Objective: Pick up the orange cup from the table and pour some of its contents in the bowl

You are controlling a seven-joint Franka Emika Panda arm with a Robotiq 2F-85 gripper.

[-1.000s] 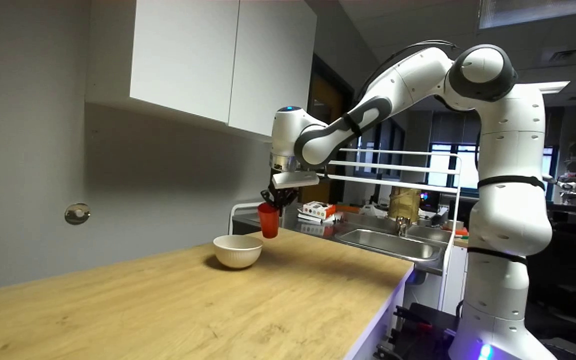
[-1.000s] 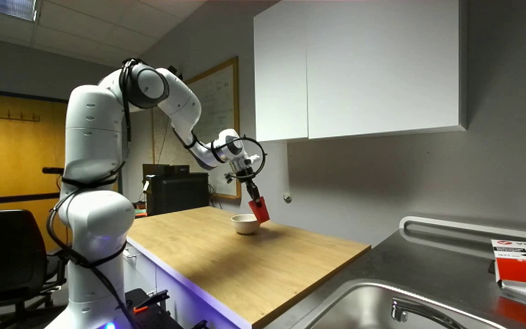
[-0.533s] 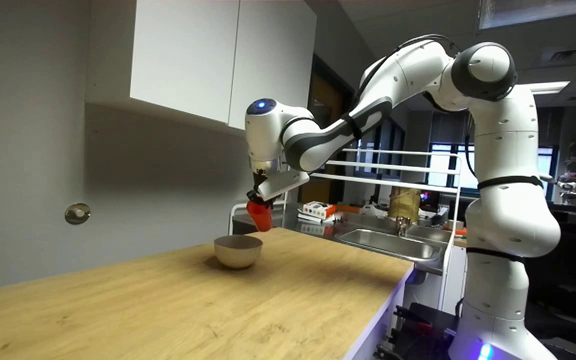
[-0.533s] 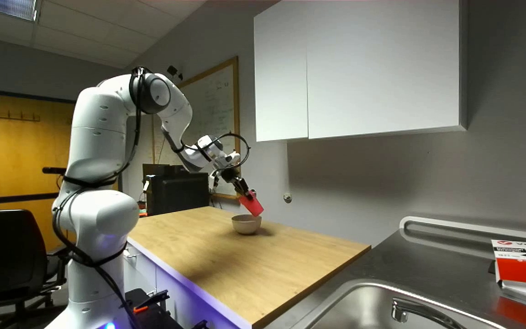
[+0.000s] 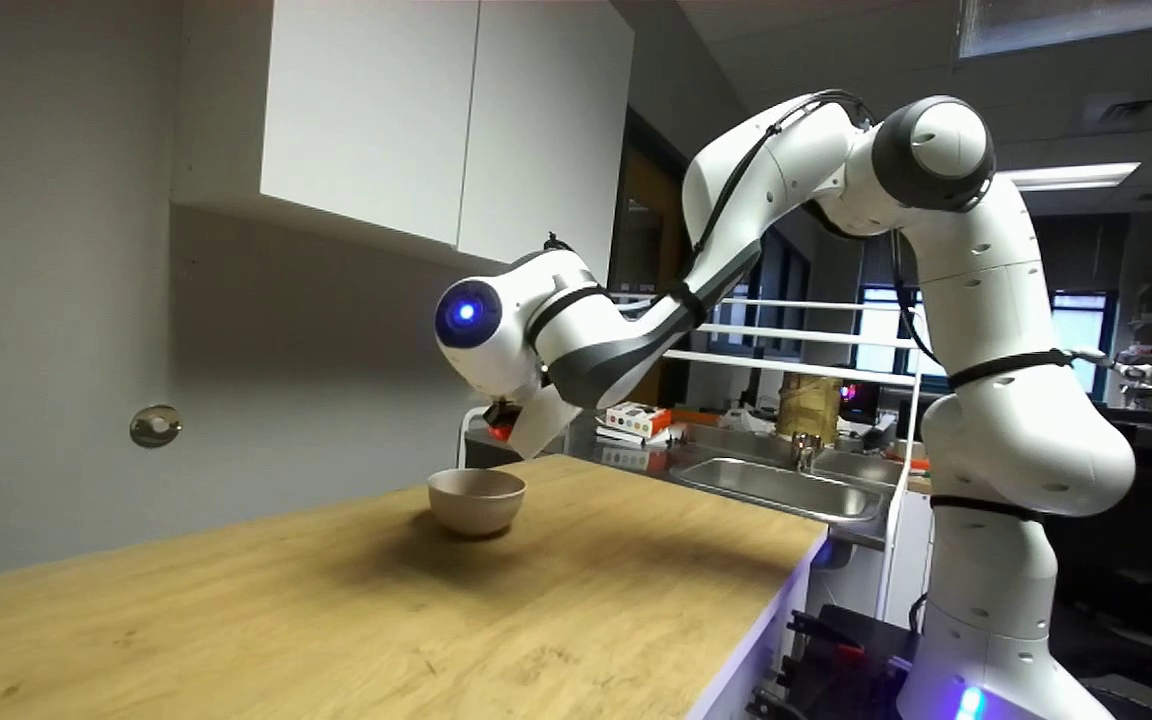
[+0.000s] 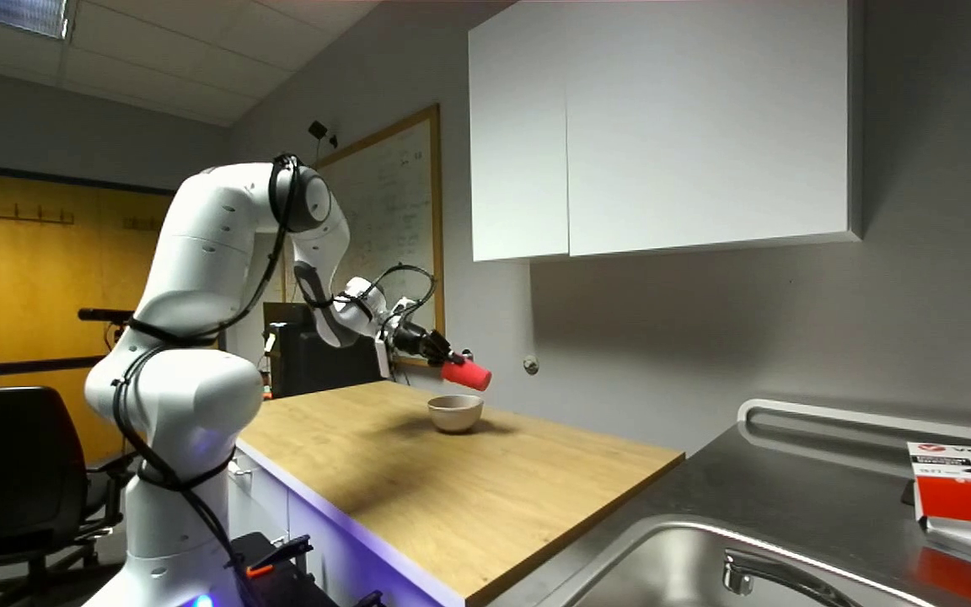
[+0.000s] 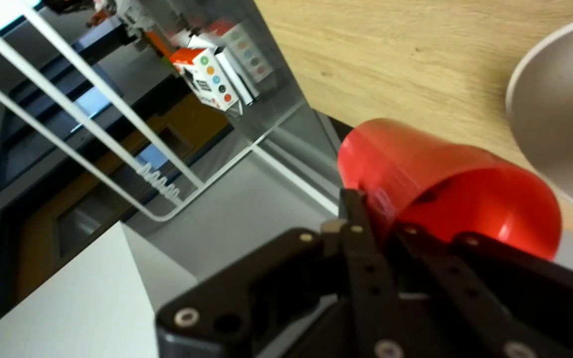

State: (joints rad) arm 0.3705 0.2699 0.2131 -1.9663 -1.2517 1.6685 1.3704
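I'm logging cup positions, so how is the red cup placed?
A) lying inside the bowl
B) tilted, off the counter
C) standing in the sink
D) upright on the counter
B: in an exterior view the gripper holds the red cup leaning well over, higher than the bowl.

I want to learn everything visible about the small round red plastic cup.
The small red cup looks glossy and plastic; its round, open mouth shows in the wrist view, but whether it holds anything cannot be told. It hangs tipped nearly onto its side, its wall gripped between black metal-looking jaws, higher than the round, pale, ceramic-looking bowl and apart from it.
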